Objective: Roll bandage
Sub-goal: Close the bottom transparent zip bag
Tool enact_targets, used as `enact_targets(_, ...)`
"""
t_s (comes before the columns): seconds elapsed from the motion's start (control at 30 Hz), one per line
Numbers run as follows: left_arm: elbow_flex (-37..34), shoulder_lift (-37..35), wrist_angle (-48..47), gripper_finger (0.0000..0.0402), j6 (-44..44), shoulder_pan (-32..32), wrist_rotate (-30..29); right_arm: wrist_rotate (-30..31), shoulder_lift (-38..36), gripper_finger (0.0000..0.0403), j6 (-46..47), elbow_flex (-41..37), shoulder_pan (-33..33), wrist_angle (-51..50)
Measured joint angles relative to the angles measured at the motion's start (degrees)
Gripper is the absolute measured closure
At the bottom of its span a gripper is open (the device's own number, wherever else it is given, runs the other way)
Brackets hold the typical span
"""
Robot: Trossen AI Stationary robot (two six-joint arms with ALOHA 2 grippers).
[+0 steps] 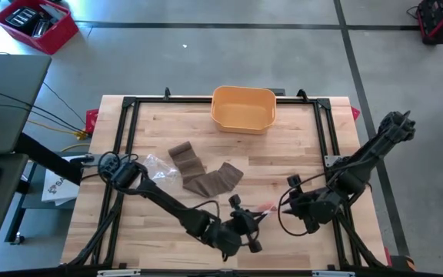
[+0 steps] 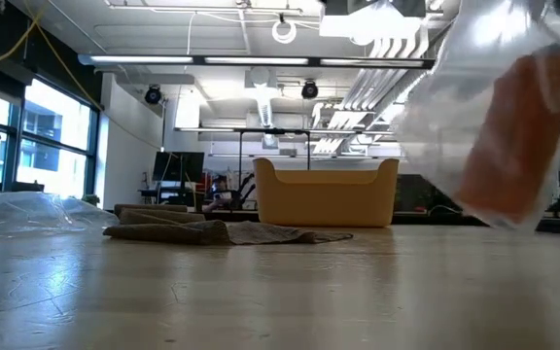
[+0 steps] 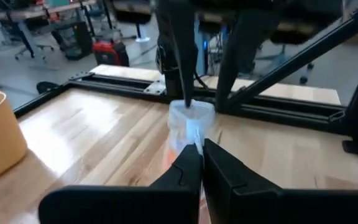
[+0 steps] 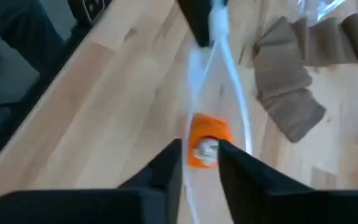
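Both my arms meet well above the table, toward its near side.
My left gripper (image 1: 254,231) reaches across from the left, fingers (image 3: 191,163) pressed shut. My right gripper (image 4: 197,155) faces it from the right, fingers (image 4: 166,165) slightly apart.

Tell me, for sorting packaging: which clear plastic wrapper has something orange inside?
The lifted wrapper, pinched by the left gripper; the other wrapper lies crumpled beside the brown bandage.

You will find no legible text, label, brand, number or sign in any view. The white sheet (image 1: 52,187) just off the wooden table (image 1: 283,165), at its left edge, carries dark marks, but they are too small to read.
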Motion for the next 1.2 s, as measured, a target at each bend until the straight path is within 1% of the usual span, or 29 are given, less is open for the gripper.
enact_targets(0.07, 1.8, 0.0, -4.9, 0.0401, -3.2, 0.0, 0.0, 0.1, 0.0, 0.0280, -1.1, 1.9, 0.0, -0.2)
enact_targets(0.13, 3.1, 0.0, -8.4, 0.0401, -5.1, 0.1, 0.1, 0.1, 0.0, 0.0264, -3.6, 2.9, 0.4, 1.8)
enact_targets(0.23, 3.6, 0.0, -8.7, 0.0401, -5.6, 0.1, 0.9, 0.0, 0.0, 0.0255, -8.2, 1.4, 1.5, 10.9)
enact_targets(0.33, 3.6, 0.0, -8.5, 0.0401, -5.7, 0.0, 1.5, -0.1, 0.5, 0.0258, -10.4, -0.9, 1.6, 19.1)
enact_targets(0.47, 3.6, 0.0, -8.3, 0.0401, -5.8, -0.2, 1.5, 4.9, 1.2, 0.0279, -11.5, -2.0, 0.6, 21.8)
enact_targets(0.5, 3.6, 0.0, -8.3, 0.0401, -5.8, -0.2, 1.5, 5.1, 1.3, 0.0286, -11.5, -2.0, -0.1, 21.9)
enact_targets(0.7, 3.6, 0.0, -8.3, 0.0401, -5.9, -0.2, 3.1, -2.3, 3.3, 0.0330, -13.1, -2.0, -4.5, 23.2)
enact_targets(0.8, 3.6, 0.0, -8.5, 0.0402, -6.7, -0.4, 3.5, -6.7, 4.7, 0.0345, -14.2, -2.0, -5.9, 23.7)
enact_targets(0.87, 3.5, 0.0, -8.7, 0.0401, -6.6, -0.5, 3.5, -8.3, 5.3, 0.0354, -14.1, -2.0, -6.7, 23.9)
enact_targets(1.07, 3.4, 0.0, -9.2, 0.0401, -6.7, -1.1, 3.4, -8.6, 5.6, 0.0393, -14.1, -2.0, -6.8, 23.9)
enact_targets(1.2, 3.4, 0.0, -9.6, 0.0401, -6.7, -1.4, 3.4, -8.5, 5.6, 0.0394, -13.5, -2.0, -6.6, 22.9)
